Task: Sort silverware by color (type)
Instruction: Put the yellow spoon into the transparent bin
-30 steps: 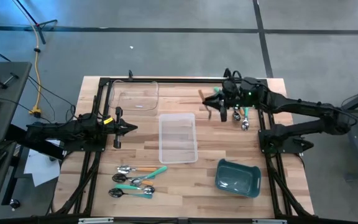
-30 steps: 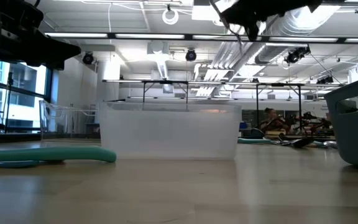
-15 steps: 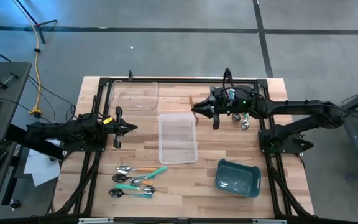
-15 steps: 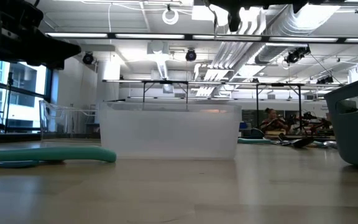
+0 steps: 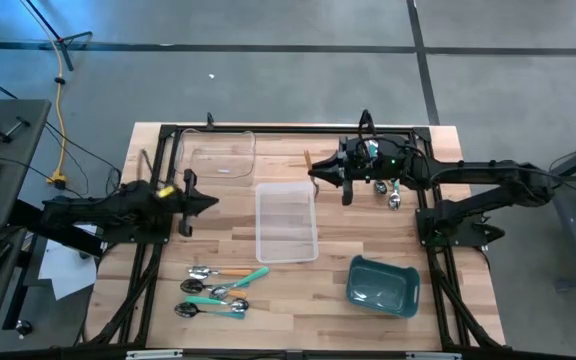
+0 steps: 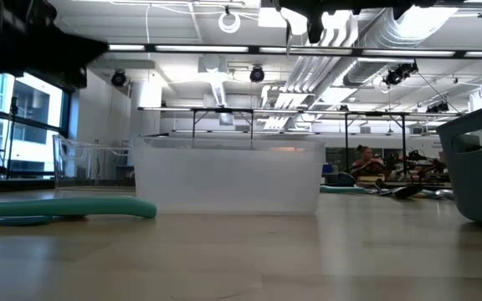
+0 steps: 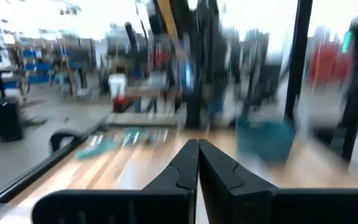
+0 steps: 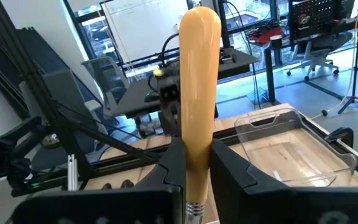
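Jaws first: the right gripper (image 5: 315, 172) is clamped on an orange-handled spoon (image 8: 199, 74), whose handle stands up between the two fingers in the right wrist view, while the left gripper (image 5: 211, 205) has its jaws pressed together on nothing and is rising over the left side of the surface (image 5: 338, 240). Over the last second the right arm has shifted only slightly toward the middle, carrying the orange spoon with it — it now hangs still above the surface just off the far corner of the middle clear tray (image 5: 286, 221). I judge this as the carry leg of one sort: pick done, drop still to come, probably into one of the clear trays. Counting from the high view: two clear trays, the second one (image 5: 217, 155) at the far left, both looking empty; one teal bin (image 5: 382, 284) at the near right. One spoon is in the air; the near-left group (image 5: 220, 290) seems to hold about six spoons, orange and teal handles mixed — overlap makes that uncertain. The far right cluster shows perhaps two or three, partly hidden under the arm.
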{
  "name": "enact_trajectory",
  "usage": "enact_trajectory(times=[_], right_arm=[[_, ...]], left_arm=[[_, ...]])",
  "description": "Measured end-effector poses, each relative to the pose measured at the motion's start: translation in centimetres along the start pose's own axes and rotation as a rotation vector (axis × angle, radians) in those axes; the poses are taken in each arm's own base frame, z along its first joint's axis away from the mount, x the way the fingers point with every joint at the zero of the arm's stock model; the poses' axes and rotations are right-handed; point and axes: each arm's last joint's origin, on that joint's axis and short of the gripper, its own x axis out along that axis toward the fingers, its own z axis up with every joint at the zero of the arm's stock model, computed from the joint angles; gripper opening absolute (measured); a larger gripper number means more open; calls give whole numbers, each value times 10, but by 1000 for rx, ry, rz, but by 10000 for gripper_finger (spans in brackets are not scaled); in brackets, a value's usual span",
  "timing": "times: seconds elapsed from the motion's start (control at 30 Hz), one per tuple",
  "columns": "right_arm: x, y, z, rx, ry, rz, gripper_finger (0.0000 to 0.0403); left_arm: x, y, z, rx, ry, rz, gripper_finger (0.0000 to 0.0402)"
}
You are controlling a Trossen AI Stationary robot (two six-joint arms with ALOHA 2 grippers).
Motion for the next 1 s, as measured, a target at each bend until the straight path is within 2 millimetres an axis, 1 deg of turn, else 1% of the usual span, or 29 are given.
enact_trajectory(times=[0.1, 0.17, 0.23, 0.3, 0.37, 0.43, 0.53, 0.63, 0.73, 0.87, 1.0], right_arm=[[0, 0, 0, 8, 1, 0, 30], [0, 0, 0, 8, 1, 0, 30], [0, 0, 0, 8, 0, 0, 30], [0, 0, 0, 8, 1, -1, 30], [0, 0, 0, 8, 1, -1, 30], [0, 0, 0, 8, -1, 0, 30], [0, 0, 0, 8, -2, 0, 30], [0, 0, 1, 6, -9, 2, 30], [0, 1, 2, 3, -23, 6, 30], [0, 1, 2, 3, -23, 6, 30], [0, 1, 2, 1, -22, 11, 30]], left_arm=[[-1, 0, 16, -138, -161, -14, 3], [-3, 0, 26, -196, -266, -30, 3], [-6, 0, 33, -216, -350, -40, 3], [-8, 0, 37, -208, -397, -17, 3], [-8, 2, 40, -249, -426, 30, 3], [-7, 4, 42, -313, -405, 102, 3], [3, 4, 42, -321, -269, 136, 3], [17, 3, 53, -319, -167, 143, 3], [38, 2, 64, -283, -85, 156, 3], [74, 1, 79, -217, 5, 170, 3], [113, -1, 88, -175, 79, 173, 3]])
